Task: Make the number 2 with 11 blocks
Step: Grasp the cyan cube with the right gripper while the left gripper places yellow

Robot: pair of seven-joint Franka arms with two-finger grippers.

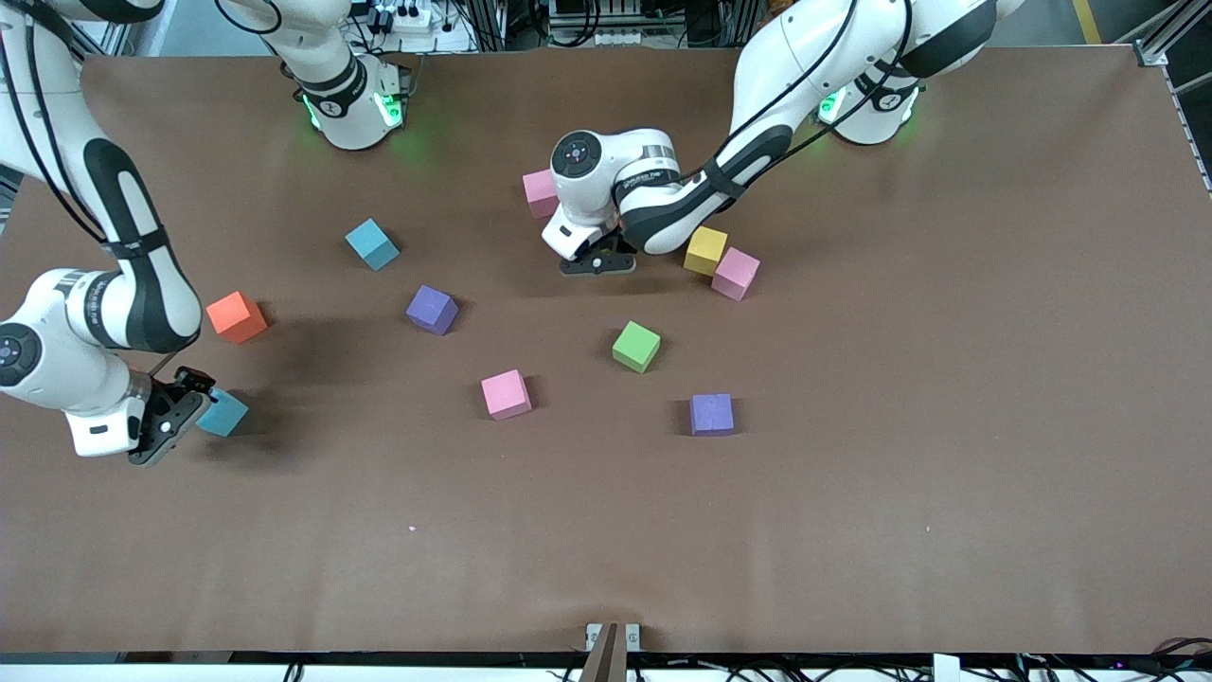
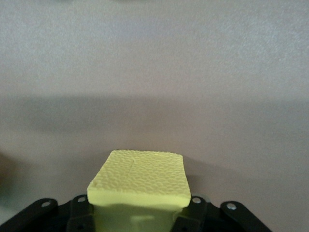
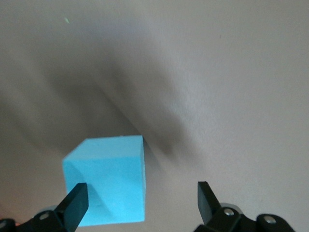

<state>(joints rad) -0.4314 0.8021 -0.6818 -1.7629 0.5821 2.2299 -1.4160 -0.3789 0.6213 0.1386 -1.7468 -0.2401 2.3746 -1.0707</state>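
My left gripper (image 1: 597, 263) is low over the table's middle, near the arms' bases. In the left wrist view it (image 2: 137, 217) is shut on a pale yellow block (image 2: 140, 179), which the hand hides in the front view. My right gripper (image 1: 175, 412) is open at the right arm's end, beside a light blue block (image 1: 222, 414). In the right wrist view that block (image 3: 106, 181) lies partly between the open fingers (image 3: 75, 205), against one of them. Other blocks lie scattered; no number 2 shows.
Loose blocks: pink (image 1: 540, 192) beside the left hand, yellow (image 1: 705, 250) touching pink (image 1: 735, 273), green (image 1: 635, 346), purple (image 1: 711, 414), pink (image 1: 506, 393), purple (image 1: 432, 309), light blue (image 1: 371, 243), orange (image 1: 236, 316) near the right forearm.
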